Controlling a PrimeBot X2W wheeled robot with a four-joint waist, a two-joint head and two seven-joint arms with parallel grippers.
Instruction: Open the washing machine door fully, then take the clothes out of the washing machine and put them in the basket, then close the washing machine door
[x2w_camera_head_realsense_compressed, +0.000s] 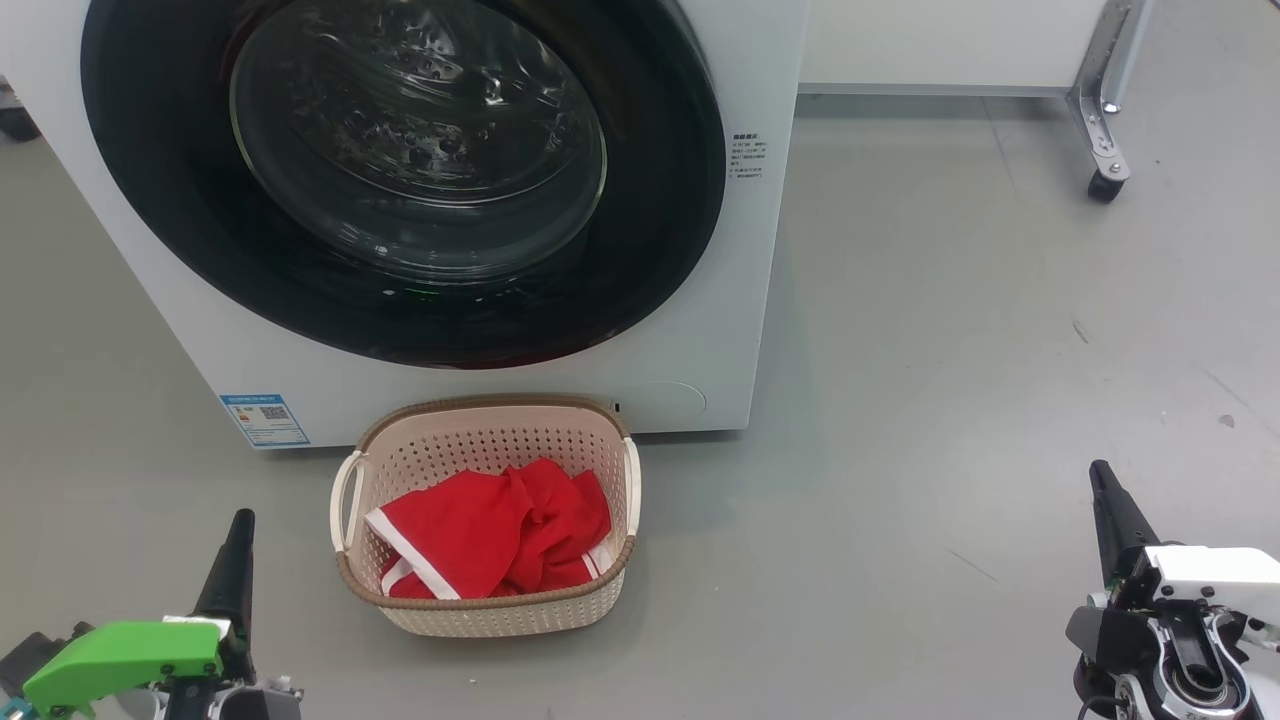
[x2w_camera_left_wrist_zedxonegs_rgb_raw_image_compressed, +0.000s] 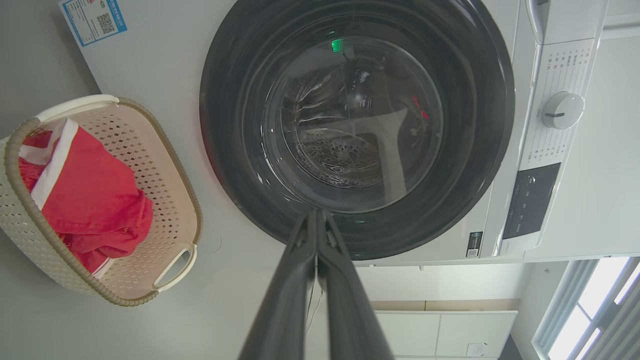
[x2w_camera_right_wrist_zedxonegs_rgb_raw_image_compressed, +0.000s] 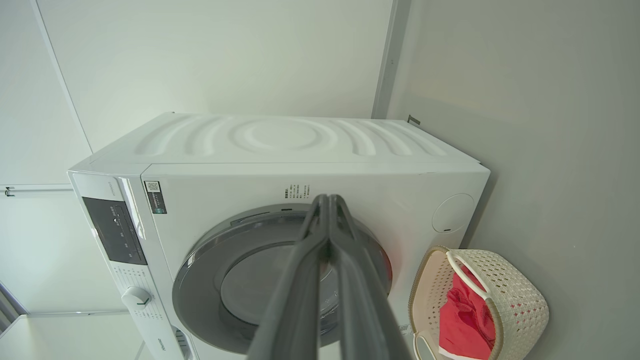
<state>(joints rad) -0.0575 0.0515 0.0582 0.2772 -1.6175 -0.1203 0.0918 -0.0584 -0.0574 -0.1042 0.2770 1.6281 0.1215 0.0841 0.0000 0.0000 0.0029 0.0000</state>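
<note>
Lowest in the head view sit the left gripper (x2w_camera_head_realsense_compressed: 241, 522) and the right gripper (x2w_camera_head_realsense_compressed: 1102, 475), one at each bottom corner. Each has its two dark fingers pressed together with nothing between them. Both wrist views show the same closed fingers pointing at the washer from well back.

The door (x2w_camera_head_realsense_compressed: 660, 200) lies flat against the front of the washing machine (x2w_camera_head_realsense_compressed: 760, 330), its black rim flush as far as the views show. Through the glass bowl (x2w_camera_head_realsense_compressed: 420, 150) the steel drum shows holes and reflections but no heap of cloth. The clothes (x2w_camera_head_realsense_compressed: 480, 530), red with white trim, lie bunched in the basket (x2w_camera_head_realsense_compressed: 480, 410), below its brown rim. The basket stands on the floor (x2w_camera_head_realsense_compressed: 950, 350) just in front of the machine's lower edge, under the door. A blue label (x2w_camera_head_realsense_compressed: 264, 418) sits on the white panel to its left. Off to the right a metal leg on a castor (x2w_camera_head_realsense_compressed: 1105, 120) stands well apart.

Judging by this, the task is at its last step, the closing of the door, or past it. Whether the latch has caught cannot be told. If one more push is wanted, closed fingertips should press squarely on the black rim, not the glass, coming in above the basket so it is not knocked, then draw straight back
</note>
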